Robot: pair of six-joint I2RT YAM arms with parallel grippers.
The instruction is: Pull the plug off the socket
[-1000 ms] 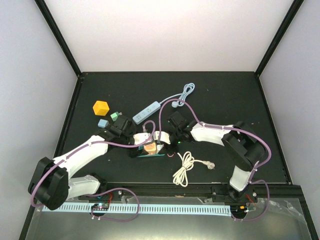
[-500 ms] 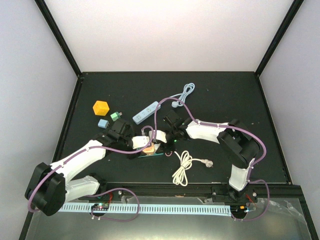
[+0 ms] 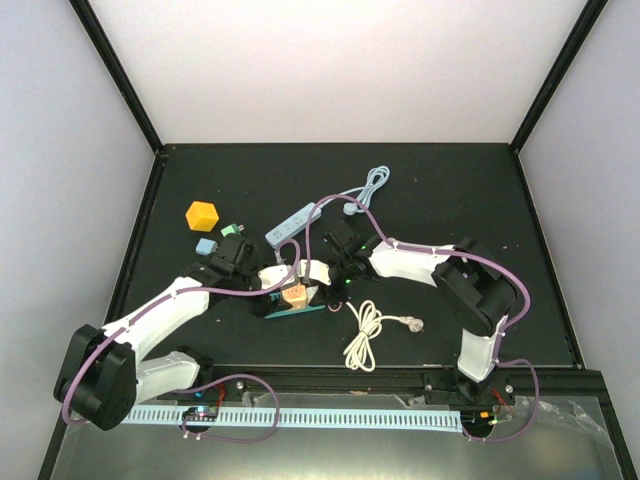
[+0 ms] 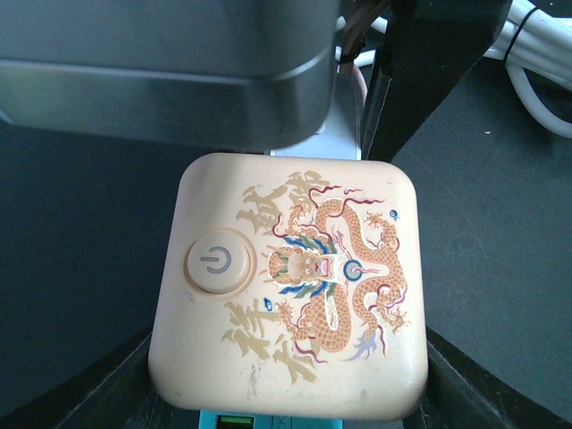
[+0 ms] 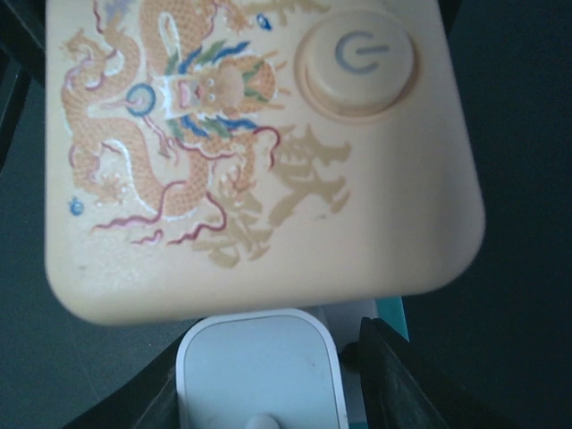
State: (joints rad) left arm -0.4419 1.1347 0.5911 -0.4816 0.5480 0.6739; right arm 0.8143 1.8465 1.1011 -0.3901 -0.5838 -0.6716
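Cream socket (image 4: 295,286), one, clamped by left gripper (image 4: 286,393); one white plug (image 5: 259,357) between right gripper's open fingers.

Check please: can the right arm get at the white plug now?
Probably yes. The plug sits uncovered between the right fingers, beside the socket; nothing seems to block it.

Socket (image 3: 295,295) sits mid-table, plug (image 5: 259,375) against one side; power strip (image 3: 293,224) just behind, coiled cable (image 3: 365,335) front-right, block (image 3: 201,216) well rear-left.
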